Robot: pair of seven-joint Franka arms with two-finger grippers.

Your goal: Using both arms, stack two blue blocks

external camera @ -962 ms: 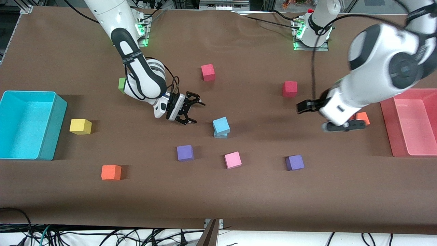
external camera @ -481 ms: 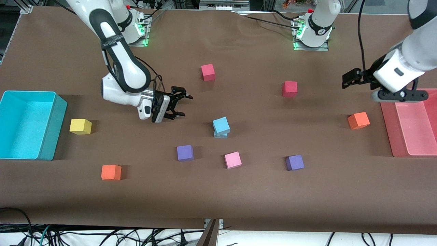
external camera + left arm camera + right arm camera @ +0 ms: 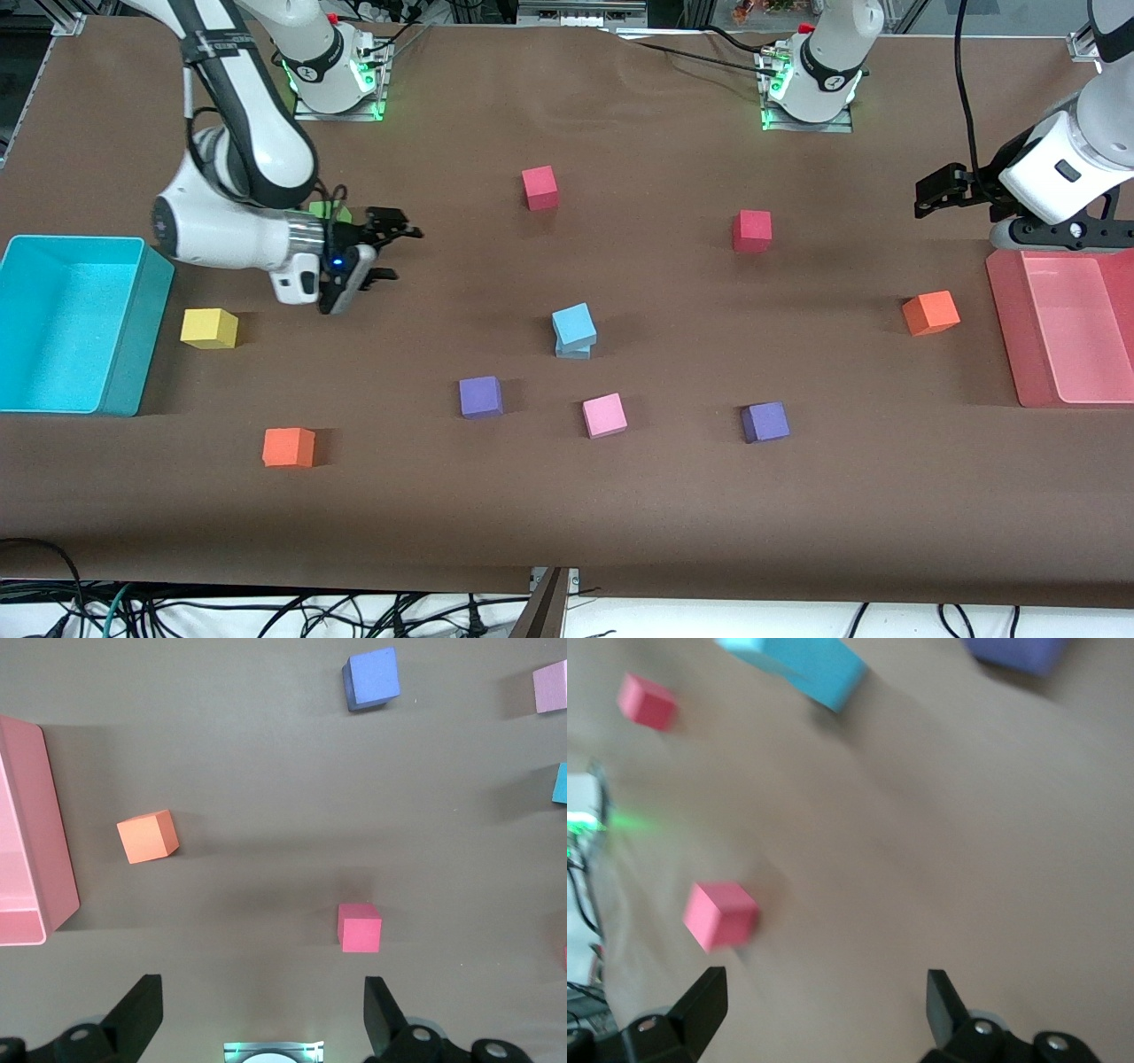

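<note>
Though ringed by purple cubes [image 3: 480,396]; blue stack [image 3: 574,330] unobstructed

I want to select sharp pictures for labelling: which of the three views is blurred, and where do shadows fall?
Front view: sharp; the stacked blue blocks cast a soft shadow on the table. Left wrist view: sharp, soft shadow beside the orange cube. Right wrist view: motion-blurred; the pink cube is smeared.
</note>
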